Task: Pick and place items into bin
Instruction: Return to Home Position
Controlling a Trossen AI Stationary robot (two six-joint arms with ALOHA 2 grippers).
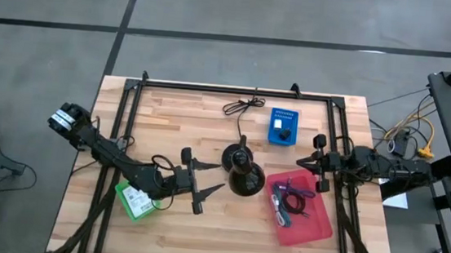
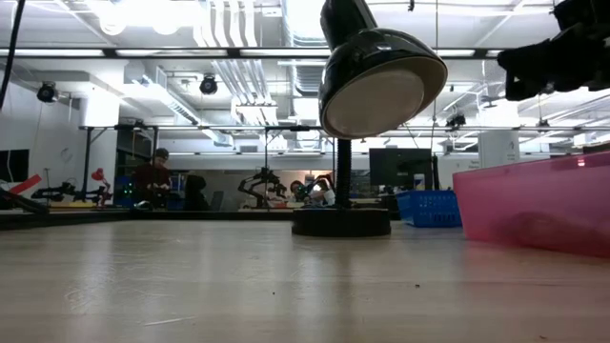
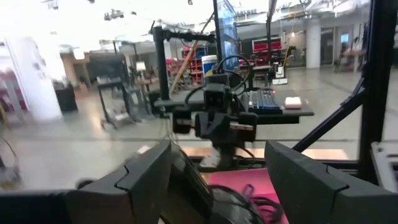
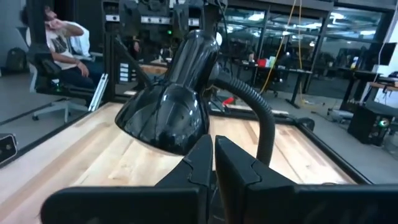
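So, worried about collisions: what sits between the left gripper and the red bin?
In the high view, the black lamp stands between left gripper and red bin; right gripper hangs at the table's right edge.

Bright ceiling lights (image 2: 143, 11) blown out, soft shadows on table (image 1: 201, 223)

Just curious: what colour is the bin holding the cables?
Translucent red bin, clearest in the high view.

On my wooden table (image 1: 177, 122) I see a black lamp (image 1: 242, 175) just ahead of the left gripper (image 1: 219, 178), a green bin (image 1: 133, 204) behind it, and a red bin (image 1: 323, 229) beside the right gripper (image 1: 299, 160).
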